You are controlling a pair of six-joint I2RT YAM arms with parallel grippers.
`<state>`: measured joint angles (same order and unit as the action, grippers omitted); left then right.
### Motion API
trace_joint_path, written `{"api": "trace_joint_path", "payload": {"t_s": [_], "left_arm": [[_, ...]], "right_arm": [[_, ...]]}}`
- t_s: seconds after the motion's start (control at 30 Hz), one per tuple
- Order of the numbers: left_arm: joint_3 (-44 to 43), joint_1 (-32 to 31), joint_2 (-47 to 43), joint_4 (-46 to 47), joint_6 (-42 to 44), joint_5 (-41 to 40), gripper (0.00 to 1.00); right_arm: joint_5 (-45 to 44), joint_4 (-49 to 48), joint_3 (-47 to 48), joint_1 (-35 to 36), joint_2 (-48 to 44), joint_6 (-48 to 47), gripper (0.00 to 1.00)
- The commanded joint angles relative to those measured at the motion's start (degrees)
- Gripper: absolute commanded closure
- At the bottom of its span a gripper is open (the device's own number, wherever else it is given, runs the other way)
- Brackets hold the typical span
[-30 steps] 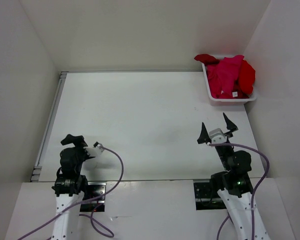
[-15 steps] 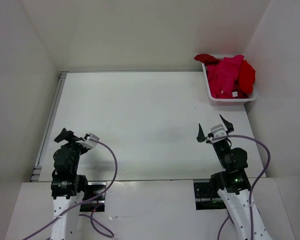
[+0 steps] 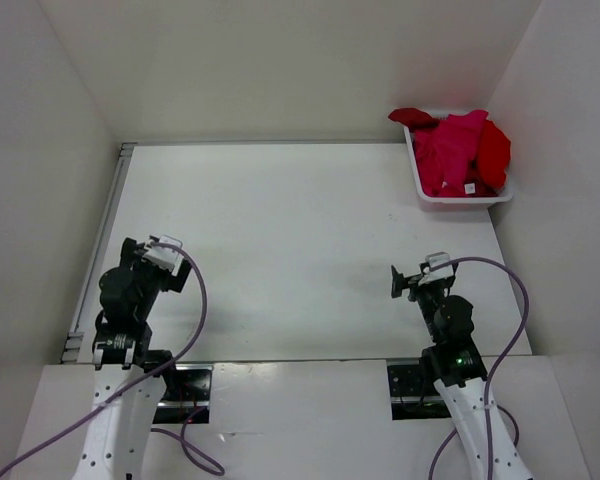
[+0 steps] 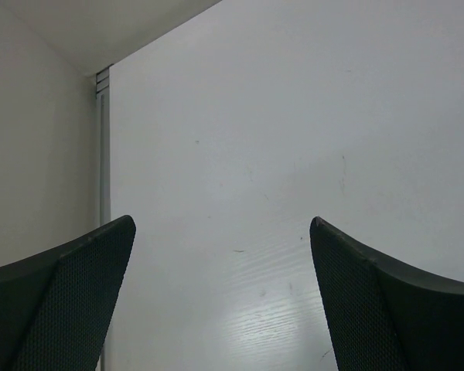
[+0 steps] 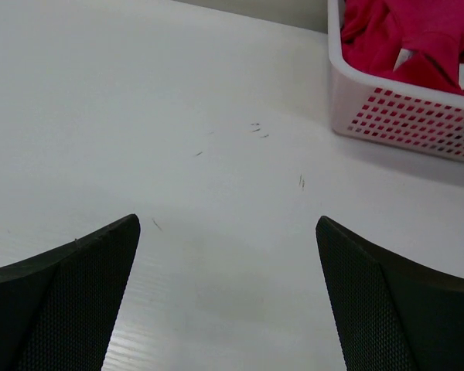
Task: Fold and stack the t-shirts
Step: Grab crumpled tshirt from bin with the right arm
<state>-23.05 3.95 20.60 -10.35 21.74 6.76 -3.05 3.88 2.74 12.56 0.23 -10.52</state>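
left tool [image 4: 221, 221] spread wide, gripping nothing, well above the bench [image 3: 280, 220] near its 8 o'clock edge. right tool [image 5: 228, 219] equally wide and empty, near 5 o'clock. the t-shirts [image 3: 458, 150] lie heaped, unfolded, in the white mesh basket [image 3: 458, 201] at the bench's 1 o'clock corner, well apart from both tools.

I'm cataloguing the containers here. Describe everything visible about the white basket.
The white basket is a rectangular plastic tub, its side walls pierced with square mesh holes under a solid rim. It stands upright at the far right corner of the table. Crumpled red t-shirts fill it and hang over its rim, a small white tag showing.
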Motion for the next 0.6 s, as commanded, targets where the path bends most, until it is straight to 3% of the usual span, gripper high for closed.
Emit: {"api": "trace_joint_path", "payload": {"t_s": [0.0, 0.3, 0.57], "left_arm": [[-0.7, 0.3, -1.9, 1.4, -3.5, 4.0, 0.00], [3.6, 0.3, -13.9, 0.3, -1.6, 4.8, 0.00], [2.9, 0.3, -13.3, -0.2, -1.9, 3.2, 0.00]], "right_arm": [[-3.7, -2.1, -2.0, -0.5, -4.7, 8.2, 0.01], [-4.2, -0.3, -2.0, -0.5, -4.7, 8.2, 0.01], [-4.2, -0.3, -2.0, -0.5, -4.7, 8.2, 0.01]]}}
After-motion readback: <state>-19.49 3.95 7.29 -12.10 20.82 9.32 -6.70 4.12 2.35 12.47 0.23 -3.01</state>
